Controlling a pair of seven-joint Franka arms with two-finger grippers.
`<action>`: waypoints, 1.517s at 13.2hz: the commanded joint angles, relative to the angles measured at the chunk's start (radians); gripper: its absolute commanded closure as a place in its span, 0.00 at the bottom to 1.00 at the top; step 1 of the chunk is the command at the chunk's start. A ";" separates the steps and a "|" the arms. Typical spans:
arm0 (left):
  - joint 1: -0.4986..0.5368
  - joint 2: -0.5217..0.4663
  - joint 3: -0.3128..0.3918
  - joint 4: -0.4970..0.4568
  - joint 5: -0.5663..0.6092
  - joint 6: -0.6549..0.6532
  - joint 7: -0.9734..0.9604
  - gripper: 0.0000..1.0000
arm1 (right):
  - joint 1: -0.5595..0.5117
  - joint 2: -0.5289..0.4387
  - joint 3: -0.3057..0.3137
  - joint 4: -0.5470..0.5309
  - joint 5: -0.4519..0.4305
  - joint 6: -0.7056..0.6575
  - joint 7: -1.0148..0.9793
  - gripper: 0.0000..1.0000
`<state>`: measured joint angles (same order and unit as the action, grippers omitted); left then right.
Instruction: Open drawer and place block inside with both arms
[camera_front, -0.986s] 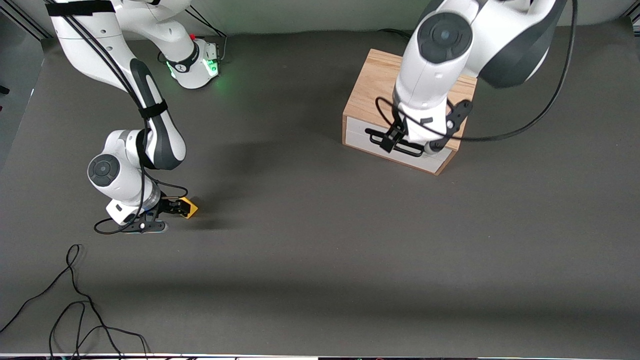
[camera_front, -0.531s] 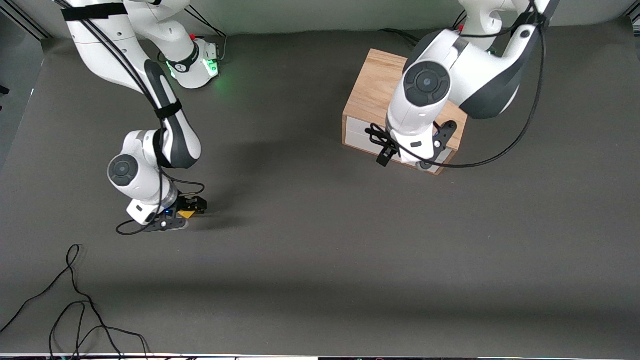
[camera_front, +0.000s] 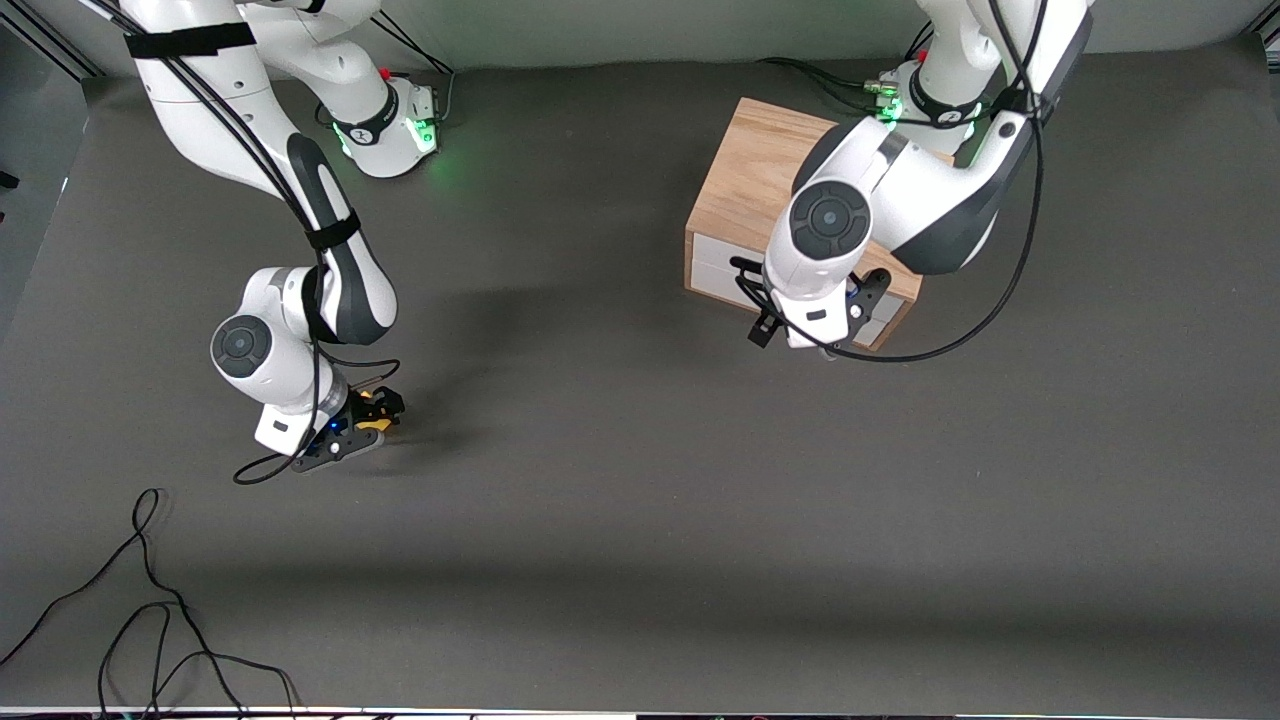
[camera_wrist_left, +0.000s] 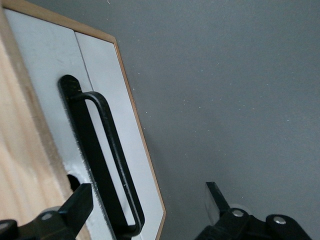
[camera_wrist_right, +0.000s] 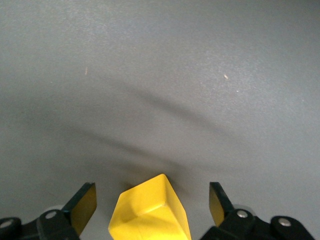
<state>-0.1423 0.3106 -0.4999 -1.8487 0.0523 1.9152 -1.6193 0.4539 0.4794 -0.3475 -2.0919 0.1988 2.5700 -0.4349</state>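
Note:
The light oak box (camera_front: 752, 175) stands toward the left arm's end of the table, its drawer (camera_front: 720, 268) shut, white front facing the front camera. My left gripper (camera_front: 800, 335) is open, still high at the drawer's front; in the left wrist view the black bar handle (camera_wrist_left: 107, 150) lies between its spread fingers (camera_wrist_left: 77, 202), not touched. The yellow block (camera_front: 372, 420) lies on the table toward the right arm's end. My right gripper (camera_front: 372, 415) is open and straddles the block (camera_wrist_right: 150, 212) with a gap on each side.
The table is covered by a dark grey mat (camera_front: 620, 480). Loose black cables (camera_front: 150, 620) lie near the front edge at the right arm's end. The arms' green-lit bases (camera_front: 400, 130) stand along the back edge.
My left gripper has come down from over the box toward the drawer's front, still above the handle. My right gripper has come down slightly over the block, which now sits between its fingers.

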 joint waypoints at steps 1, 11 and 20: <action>-0.002 0.041 -0.002 -0.006 0.033 0.011 -0.025 0.00 | 0.012 0.002 -0.002 -0.003 0.034 0.003 -0.068 0.00; -0.005 0.125 0.004 -0.004 0.064 0.058 -0.041 0.00 | -0.008 0.016 -0.002 -0.003 0.119 -0.066 -0.168 1.00; -0.006 0.192 0.006 0.074 0.129 0.154 -0.048 0.00 | -0.008 -0.082 -0.051 0.069 0.178 -0.234 -0.111 1.00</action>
<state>-0.1425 0.4362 -0.4983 -1.8449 0.1304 2.0248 -1.6435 0.4501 0.4502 -0.3743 -2.0258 0.3323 2.3729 -0.5589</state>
